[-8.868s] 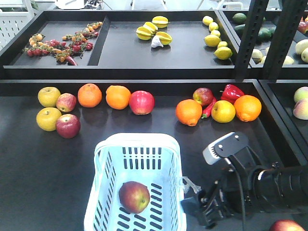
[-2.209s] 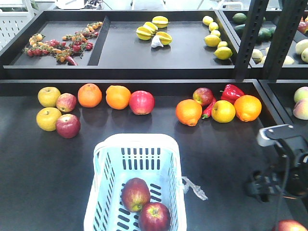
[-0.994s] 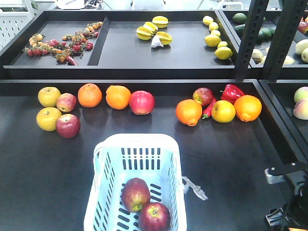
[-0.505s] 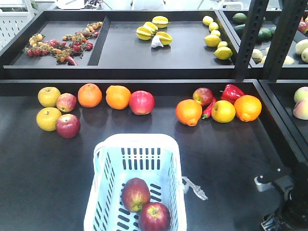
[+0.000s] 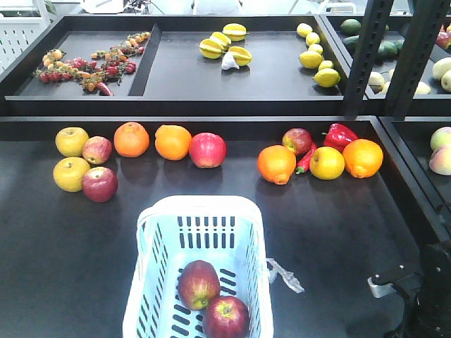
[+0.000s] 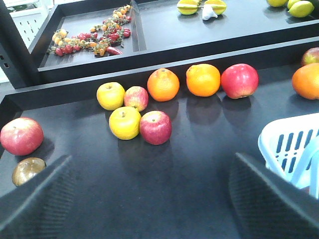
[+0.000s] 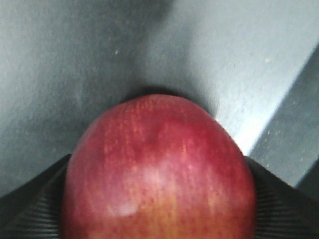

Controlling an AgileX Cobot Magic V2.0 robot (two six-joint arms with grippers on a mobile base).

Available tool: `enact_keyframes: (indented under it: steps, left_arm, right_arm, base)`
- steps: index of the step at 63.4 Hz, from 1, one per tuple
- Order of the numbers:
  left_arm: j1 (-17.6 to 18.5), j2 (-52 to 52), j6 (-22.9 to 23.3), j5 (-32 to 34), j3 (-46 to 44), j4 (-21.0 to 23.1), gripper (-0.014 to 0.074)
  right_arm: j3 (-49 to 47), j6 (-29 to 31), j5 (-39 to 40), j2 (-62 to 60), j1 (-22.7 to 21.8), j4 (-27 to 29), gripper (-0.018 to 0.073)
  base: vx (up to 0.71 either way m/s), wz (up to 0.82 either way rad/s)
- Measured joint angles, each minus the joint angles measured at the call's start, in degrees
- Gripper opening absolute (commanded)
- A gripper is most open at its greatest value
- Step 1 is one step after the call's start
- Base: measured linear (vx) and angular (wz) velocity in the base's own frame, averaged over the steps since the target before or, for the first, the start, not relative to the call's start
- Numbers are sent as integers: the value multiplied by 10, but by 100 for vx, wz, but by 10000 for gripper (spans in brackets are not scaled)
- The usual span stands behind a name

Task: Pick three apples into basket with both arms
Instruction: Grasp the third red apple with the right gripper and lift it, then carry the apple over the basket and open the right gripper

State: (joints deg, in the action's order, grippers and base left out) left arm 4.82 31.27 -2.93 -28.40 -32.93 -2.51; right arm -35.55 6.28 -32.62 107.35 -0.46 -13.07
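Apple [image 7: 159, 169] 3 sits between the right jaws, well right of the basket [image 5: 197, 208] holding 2; whether they grip it I cannot tell. Left jaws gape empty. A loose pinch could drop it.

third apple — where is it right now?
Right wrist view: the third apple sits between the right tool's fingers on the dark table; the front view hides it.

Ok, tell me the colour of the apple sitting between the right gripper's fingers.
The apple is dark red, fading to yellowish-orange low down; the right wrist view shows it best.

High front view, two wrist close-ups
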Motion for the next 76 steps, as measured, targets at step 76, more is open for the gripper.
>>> enact_keyframes:
  steps: [76]
  left_arm:
    - [0, 0, 0, 0, 0, 0, 593]
  right_arm:
    - [-17, 28, -29, -336, 240, 190, 342]
  base:
    - [0, 0]
